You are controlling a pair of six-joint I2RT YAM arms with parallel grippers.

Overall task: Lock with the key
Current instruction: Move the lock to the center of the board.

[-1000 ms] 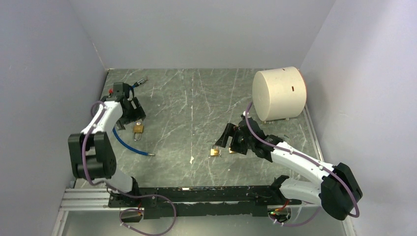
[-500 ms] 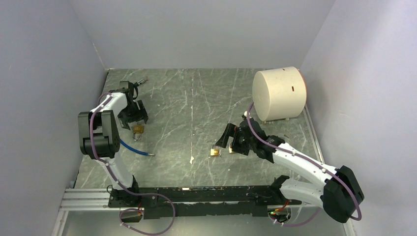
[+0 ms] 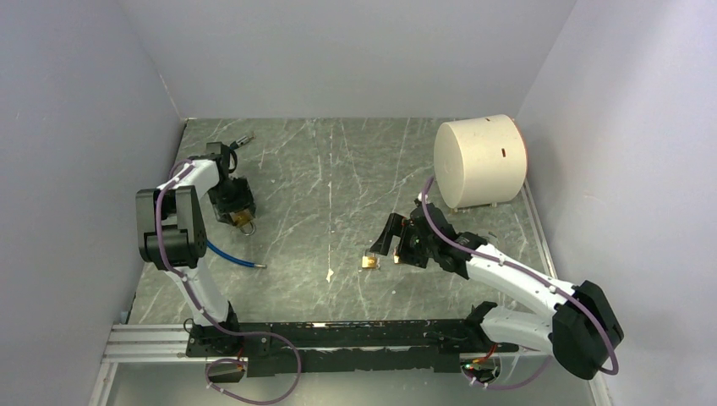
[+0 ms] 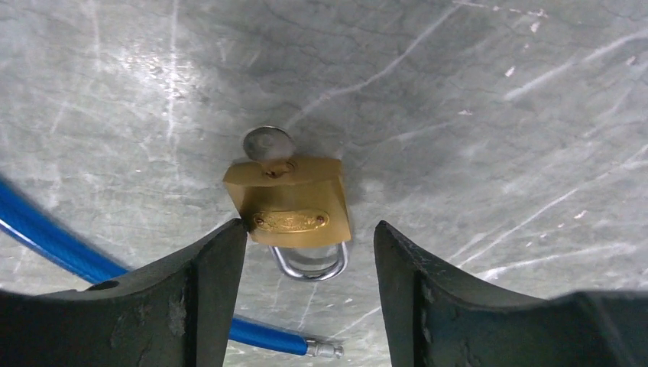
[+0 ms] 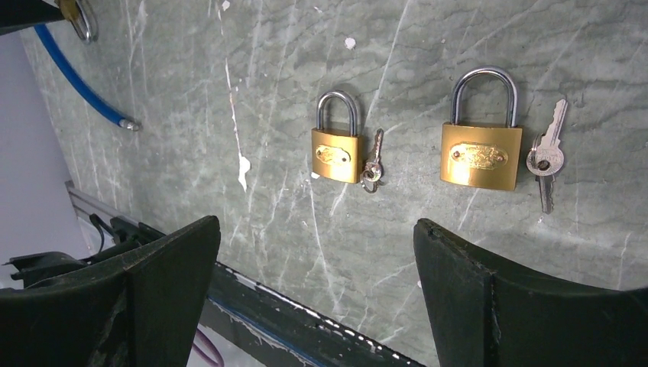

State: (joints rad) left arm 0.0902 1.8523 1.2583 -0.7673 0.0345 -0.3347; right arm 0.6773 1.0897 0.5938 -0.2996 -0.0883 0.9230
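Note:
A brass padlock (image 4: 289,202) with a key (image 4: 267,144) in its keyhole lies on the marble floor, shackle (image 4: 309,264) away from the camera. My left gripper (image 4: 309,229) is open and straddles it; the left finger (image 4: 206,283) touches the lock's corner and the right finger (image 4: 413,283) stands apart. In the top view the gripper (image 3: 234,205) is over this padlock (image 3: 246,222) at the left. My right gripper (image 5: 317,225) is open and empty, above a small padlock (image 5: 336,155) and a larger padlock (image 5: 481,155), each with keys (image 5: 546,157) beside it.
A blue cable (image 3: 224,254) lies near the left padlock, its metal end (image 4: 325,350) clear of my left fingers. A large white cylinder (image 3: 479,161) stands at the back right. A small metal object (image 3: 243,139) lies at the back left. Grey walls enclose the floor.
My left arm has swung round and its gripper has come down over the left padlock, which shifted slightly. The right arm has barely moved.

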